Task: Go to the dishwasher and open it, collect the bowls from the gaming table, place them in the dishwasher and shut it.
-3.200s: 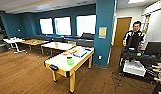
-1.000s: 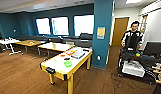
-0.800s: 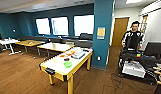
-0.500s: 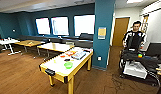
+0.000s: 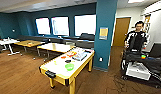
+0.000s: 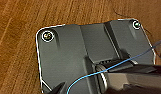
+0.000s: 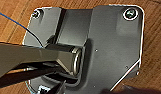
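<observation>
Brown wood-grain floor [image 6: 18, 30], thin blue cable [image 6: 116, 65] — crossing robot's plate

White-topped, yellow-rimmed gaming table [image 5: 61, 76] — lime-green bowl [image 5: 69, 66], teal pillar [image 5: 105, 35], seemingly brown wood-grain floor [image 5: 18, 75]

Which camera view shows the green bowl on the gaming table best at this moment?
The head view: the green bowl sits on the white top of the gaming table, near its closer end. Both wrist views look down at wooden floor instead.

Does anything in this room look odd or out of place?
Only mildly: a lime-green bowl sits on the yellow-rimmed gaming table among small scattered items, where dishes wouldn't normally belong. Nothing looks spilled or broken.
</observation>
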You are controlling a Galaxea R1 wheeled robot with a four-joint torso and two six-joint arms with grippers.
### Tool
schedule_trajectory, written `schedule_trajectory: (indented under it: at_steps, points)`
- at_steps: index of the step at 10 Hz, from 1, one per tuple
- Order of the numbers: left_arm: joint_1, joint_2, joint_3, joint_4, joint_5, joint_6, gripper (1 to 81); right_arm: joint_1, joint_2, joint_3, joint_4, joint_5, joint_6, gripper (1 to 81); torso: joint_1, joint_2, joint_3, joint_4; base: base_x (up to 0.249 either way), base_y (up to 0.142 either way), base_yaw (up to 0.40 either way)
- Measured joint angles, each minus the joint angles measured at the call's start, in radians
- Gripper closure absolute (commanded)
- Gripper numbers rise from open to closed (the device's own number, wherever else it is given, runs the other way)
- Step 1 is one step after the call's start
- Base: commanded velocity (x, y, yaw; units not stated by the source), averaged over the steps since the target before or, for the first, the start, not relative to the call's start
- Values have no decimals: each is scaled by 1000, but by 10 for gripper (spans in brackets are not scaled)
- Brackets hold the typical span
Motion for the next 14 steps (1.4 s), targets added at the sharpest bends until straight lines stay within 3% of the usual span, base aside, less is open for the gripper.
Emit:
schedule_trajectory:
  at_steps: [14]
  points:
    - [0,0,0,0,0,0,10,0,0,0,0,0,0,10,0,0,0,0,117,85,0]
